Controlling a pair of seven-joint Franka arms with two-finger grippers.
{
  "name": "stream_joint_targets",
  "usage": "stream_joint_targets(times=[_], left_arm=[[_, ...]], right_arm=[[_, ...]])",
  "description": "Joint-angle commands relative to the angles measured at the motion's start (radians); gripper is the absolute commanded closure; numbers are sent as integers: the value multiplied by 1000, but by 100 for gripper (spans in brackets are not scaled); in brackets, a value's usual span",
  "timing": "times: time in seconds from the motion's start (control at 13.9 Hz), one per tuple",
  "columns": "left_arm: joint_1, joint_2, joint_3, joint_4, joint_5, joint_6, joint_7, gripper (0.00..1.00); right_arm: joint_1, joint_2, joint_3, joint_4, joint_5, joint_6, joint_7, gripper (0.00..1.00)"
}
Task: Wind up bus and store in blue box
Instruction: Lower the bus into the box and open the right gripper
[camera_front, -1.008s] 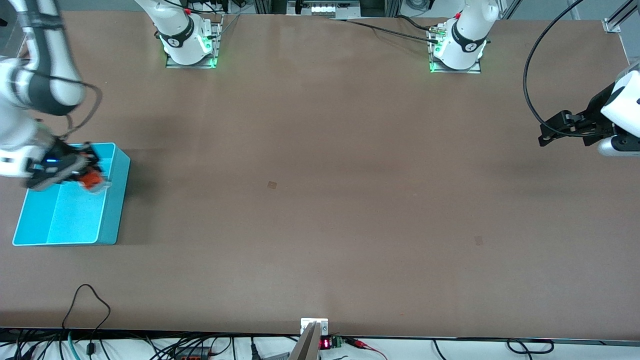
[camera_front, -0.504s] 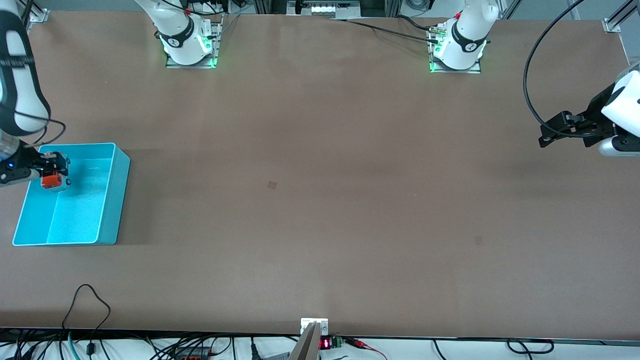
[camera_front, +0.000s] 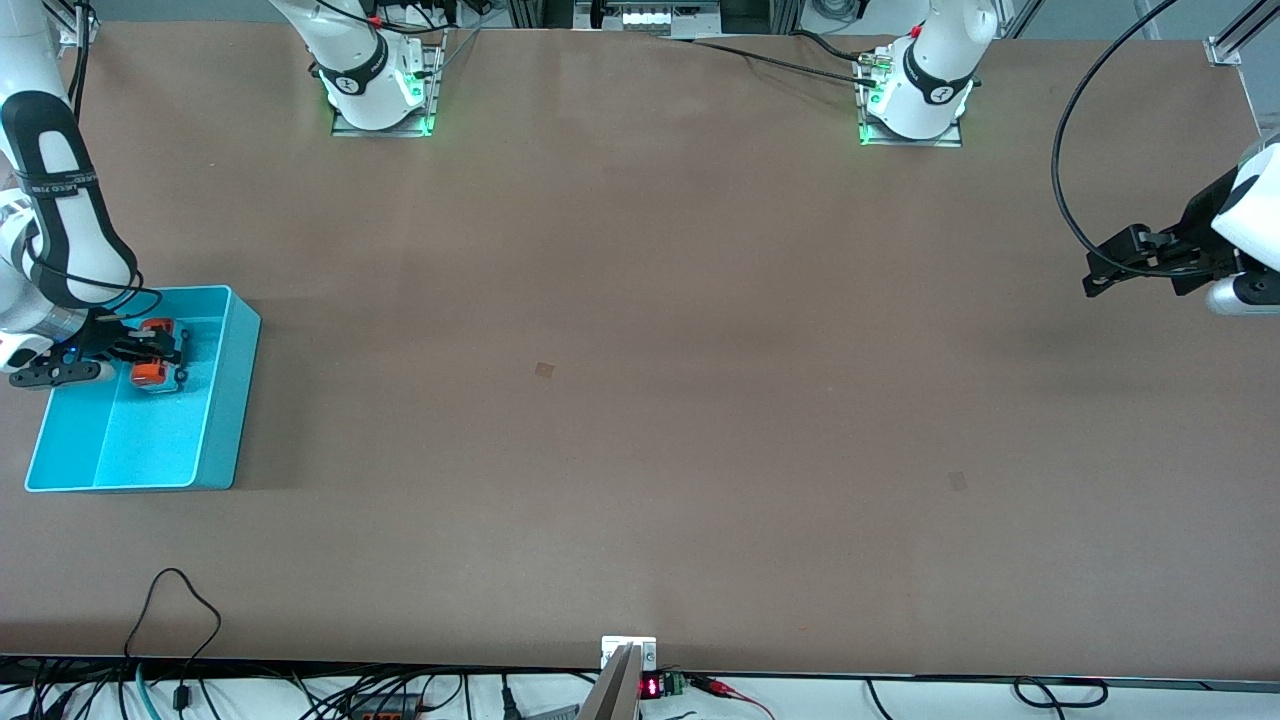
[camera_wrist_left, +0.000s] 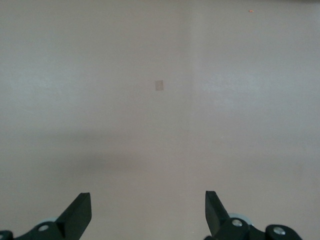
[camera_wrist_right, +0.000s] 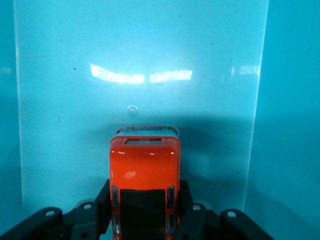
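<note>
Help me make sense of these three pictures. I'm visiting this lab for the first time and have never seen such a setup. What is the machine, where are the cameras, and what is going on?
These are two robot arms bolted along one edge of a brown table. The wide picture comes from a high camera facing them. The other two come from small cameras on each arm's wrist, looking past its jaws.

The only things on the table are a blue box at the right arm's end and a small orange toy bus. The right gripper is inside the box, jaws shut on the bus; its wrist picture shows the bus over the box's blue floor.

The left gripper waits over its own end of the table, jaws open and holding nothing, so its wrist picture shows only bare tabletop.
</note>
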Motion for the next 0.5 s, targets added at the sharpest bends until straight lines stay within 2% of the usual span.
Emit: stream_joint_targets(times=[0.0, 0.07, 0.14, 0.22, 0.43], left_arm=[[10, -16, -3, -11, -9, -42, 15, 0], [10, -18, -2, -11, -6, -56, 16, 0], [9, -18, -3, -11, -3, -50, 18, 0], [9, -18, -3, -9, -1, -47, 18, 0], [10, -18, -3, -9, -9, -32, 19, 0]], right_arm=[[6, 10, -3, 13, 18, -54, 88, 100], [5, 18, -3, 13, 18, -62, 93, 94], [0, 22, -3, 13, 18, -62, 91, 43], [-1, 24, -3, 13, 18, -63, 93, 0], [0, 6, -3, 16, 9, -65, 79, 0]])
